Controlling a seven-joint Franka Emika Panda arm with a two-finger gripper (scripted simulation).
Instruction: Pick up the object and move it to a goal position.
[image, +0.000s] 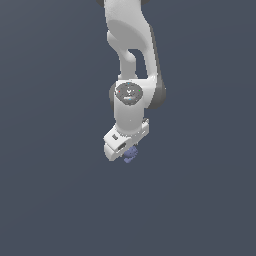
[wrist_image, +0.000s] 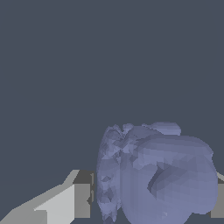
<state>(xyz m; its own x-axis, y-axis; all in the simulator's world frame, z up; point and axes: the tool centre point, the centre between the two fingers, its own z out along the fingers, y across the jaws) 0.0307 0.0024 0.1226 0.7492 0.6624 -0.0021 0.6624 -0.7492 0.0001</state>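
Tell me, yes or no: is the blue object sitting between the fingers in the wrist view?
Yes. In the wrist view the blue object fills the gap between the two fingers, one showing on each side of it.

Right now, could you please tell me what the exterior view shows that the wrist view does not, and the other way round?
Only the exterior view shows the white arm hanging over the flat grey ground, with the gripper at its tip. Only the wrist view shows the object's lumpy, faceted surface up close, with a finger pad beside it. Both show the periwinkle-blue object between the fingers.
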